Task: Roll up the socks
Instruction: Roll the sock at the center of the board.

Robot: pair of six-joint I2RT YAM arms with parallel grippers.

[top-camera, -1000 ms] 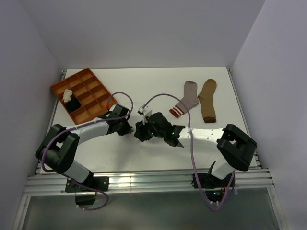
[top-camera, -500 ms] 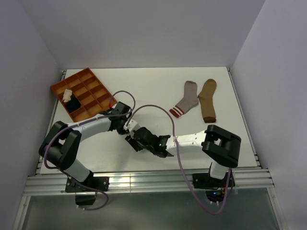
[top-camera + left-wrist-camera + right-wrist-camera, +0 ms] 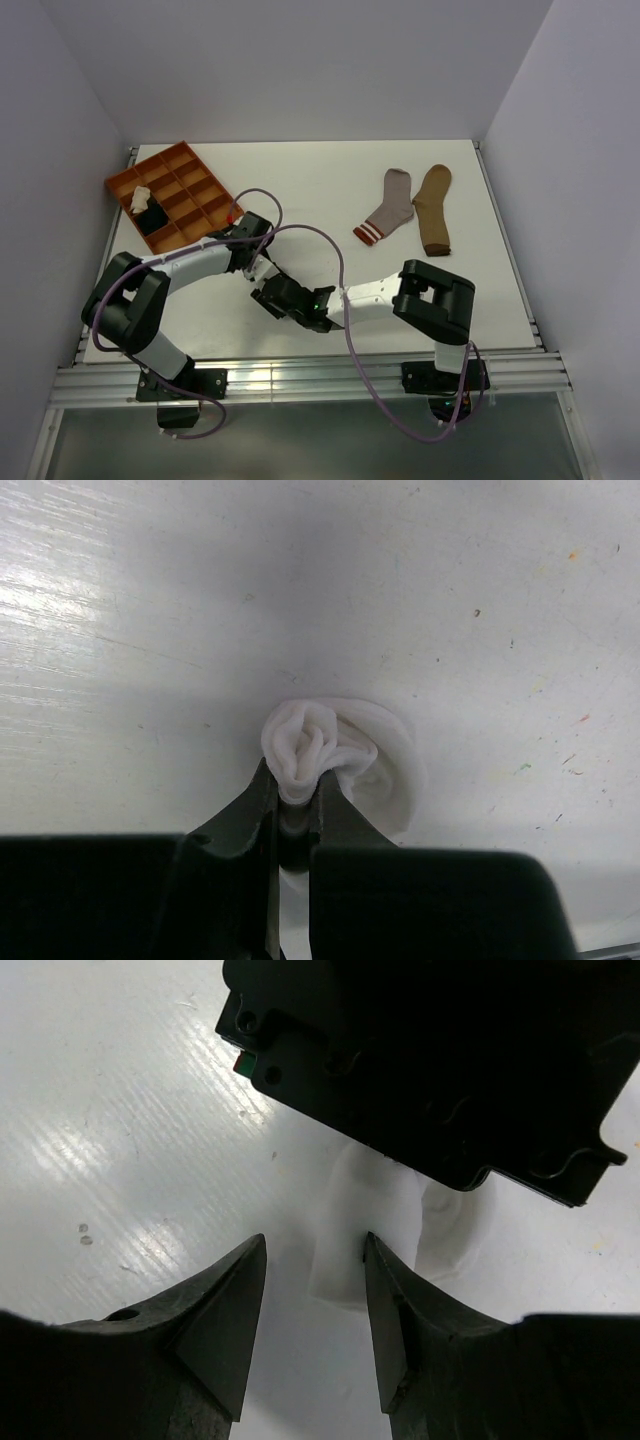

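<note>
Two socks lie flat at the far right of the table [image 3: 300, 175]: the grey sock with red-striped cuff [image 3: 386, 212] and the tan sock [image 3: 434, 210], side by side, whether touching I can't tell. Left gripper [image 3: 297, 798] is clamped on the white sock [image 3: 340, 750], which sits as a bunched roll on the table near centre front, a fold squeezed between the fingers. Right gripper [image 3: 315, 1250] is spread, tips down at the table, straddling a loose flap of the same sock just below the left gripper's body; contact with the fabric is unclear. Orange tray [image 3: 185, 165] sits far left, with a pale rolled sock [image 3: 140, 197] and the black sock [image 3: 153, 218] in adjoining compartments on its left side.
</note>
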